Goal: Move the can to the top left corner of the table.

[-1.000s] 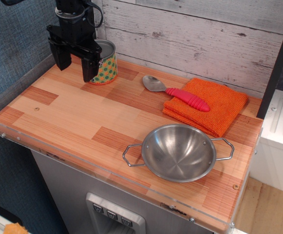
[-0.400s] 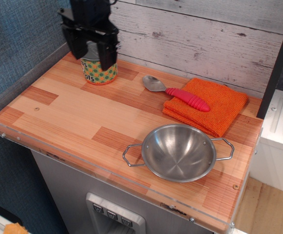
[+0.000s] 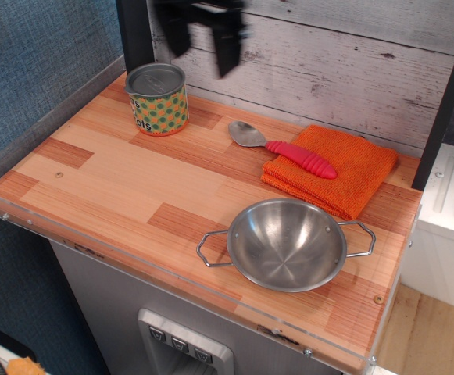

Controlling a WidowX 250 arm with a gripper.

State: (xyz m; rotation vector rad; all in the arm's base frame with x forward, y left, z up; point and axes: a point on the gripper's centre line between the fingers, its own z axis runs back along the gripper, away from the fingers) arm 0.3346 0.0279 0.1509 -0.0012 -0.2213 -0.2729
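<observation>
observation.image: the single view, looking down across the counter from its front edge.
Table (image 3: 125, 187): wood-plank top in light and reddish-orange strips, with clear acrylic guards on its edges; all of it lies below the jaws.
Orange cloth (image 3: 344, 168): folded, well off to the right of the jaws and lower, near the back wall.
Steel bowl (image 3: 287, 244): two-handled and empty, far below and to the right of the jaws, towards the front edge.
Spoon (image 3: 277, 144): silver bowl and pink ribbed handle, the handle lying over the cloth's edge, below and slightly right of the jaws.
Can (image 3: 157, 98): upright on its base in the table's back left corner, below and just left of the jaws and apart from them; its long axis is vertical, silver lid up.
Gripper (image 3: 205, 35): raised at the top of the view, blurred; the two dark fingers hang spread with wall showing between them, so the jaws stand open and hold nothing.
Key relation: the can sits free, down and to the left of the open jaws, and appears already to be in the target corner.
Writing: a white band on the can's label shows the letters "ois"; the rest curves out of sight. Green dots on orange-yellow to the right of it. No brand is readable.
</observation>
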